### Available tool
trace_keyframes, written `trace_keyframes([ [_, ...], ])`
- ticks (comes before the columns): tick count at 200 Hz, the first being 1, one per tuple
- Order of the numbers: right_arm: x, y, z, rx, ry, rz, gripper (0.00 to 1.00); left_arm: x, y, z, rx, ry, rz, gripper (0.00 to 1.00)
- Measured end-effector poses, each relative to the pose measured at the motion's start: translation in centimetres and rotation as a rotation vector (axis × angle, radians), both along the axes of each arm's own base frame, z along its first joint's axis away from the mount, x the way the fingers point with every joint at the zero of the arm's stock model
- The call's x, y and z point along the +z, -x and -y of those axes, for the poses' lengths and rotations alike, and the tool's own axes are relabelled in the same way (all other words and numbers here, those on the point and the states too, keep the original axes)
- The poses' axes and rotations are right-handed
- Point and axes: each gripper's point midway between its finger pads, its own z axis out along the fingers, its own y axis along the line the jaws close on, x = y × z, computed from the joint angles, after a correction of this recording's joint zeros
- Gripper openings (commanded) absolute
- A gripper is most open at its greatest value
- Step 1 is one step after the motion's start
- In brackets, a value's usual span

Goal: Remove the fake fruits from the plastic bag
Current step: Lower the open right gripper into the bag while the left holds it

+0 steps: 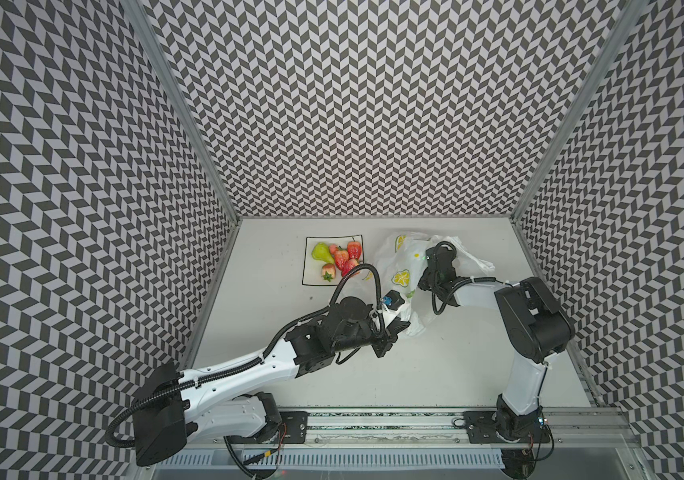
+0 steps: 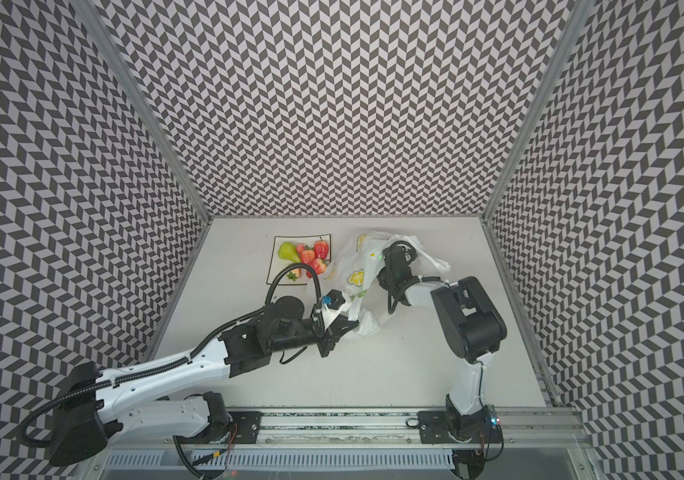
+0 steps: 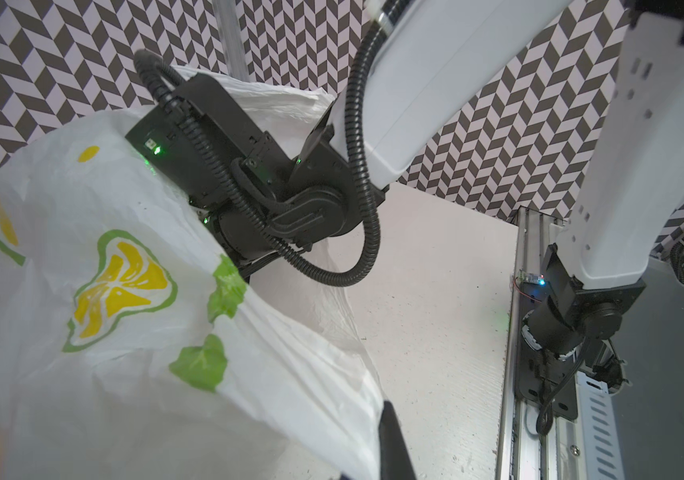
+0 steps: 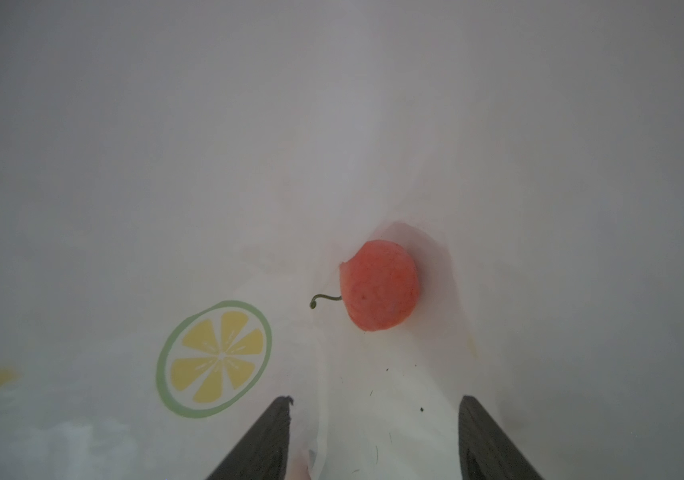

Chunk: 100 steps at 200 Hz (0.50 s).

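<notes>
Top views, both: plastic bag (image 1: 399, 266) lies crumpled toward the far right of the table (image 1: 435, 374), just beside the plate (image 1: 306, 270). The plate already carries the pear (image 1: 320, 252) and a cluster of red fruits. Left gripper (image 1: 399, 331) is closed on the bag's near edge and holds the mouth up. Right arm (image 1: 440, 266) reaches into that mouth, its gripper hidden by plastic here. Left wrist view: same bag, lemon prints outward, draped against one dark finger (image 3: 390, 436). The right arm's wrist disappears into the opening, so hold your left pinch firm and high so the mouth does not sag. Right wrist view, inside the bag: one cherry (image 4: 379, 291), stem (image 4: 325, 298) curling sideways, nestled under a fold of film. Right gripper (image 4: 375, 401) has its jaws apart with nothing between them, short of the fruit and roughly lined up with it. Step in hand, by my judgement: fetch this cherry. Advance straight until the round body sits between the fingers. Close on the body, not the stem, and stay just off the floor so you do not pinch thin film with it. Lift slowly, because a small glossy ball may squirt free. Whether more fruit hides in other folds cannot be told.
</notes>
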Motion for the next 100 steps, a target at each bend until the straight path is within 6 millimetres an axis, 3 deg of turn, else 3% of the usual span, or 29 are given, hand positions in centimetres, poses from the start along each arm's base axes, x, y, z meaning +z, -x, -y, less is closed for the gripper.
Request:
trace_keyframes([
  [26, -1.4, -0.7, -0.7, -0.002, -0.009, -0.012, 0.64, -0.2, 0.3, -0.3, -0.002, 0.012, -0.010, 0.00],
  [100, -1.0, -3.0, -2.4, -0.019, -0.055, 0.031, 0.65, -0.2, 0.8, -0.3, -0.024, 0.026, -0.030, 0.00],
])
